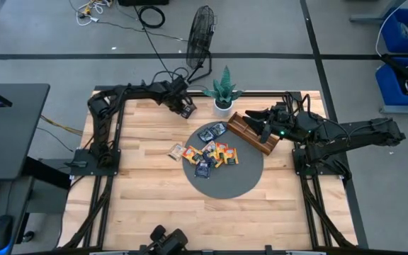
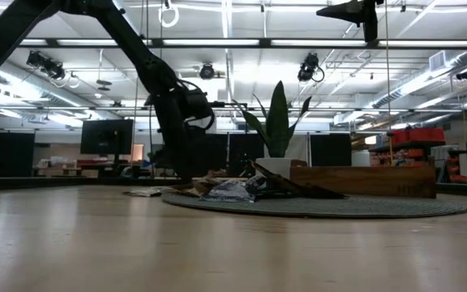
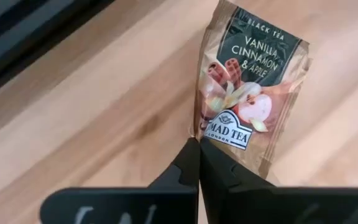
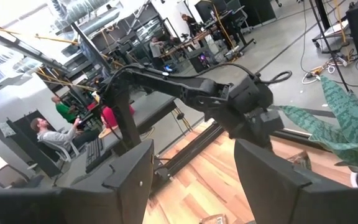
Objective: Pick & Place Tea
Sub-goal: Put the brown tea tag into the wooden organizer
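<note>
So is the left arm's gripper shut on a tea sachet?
Yes. The left gripper is shut, its jaws pinching the vanilla tea sachet.

Sachet [image 3: 247,87] pinched at its lower edge between the closed fingers of the left gripper [image 3: 199,163], label facing the wrist camera: "BLACK TEA" in small capitals along the end farthest from the fingertips, then "VANILLA, CINNAMON & APPLE" on the dark panel. Nearest the fingertips, a badge reads "MAD TEA LONDON", its first letters cut off by the sachet's fold. No other legible text in any view.
</note>
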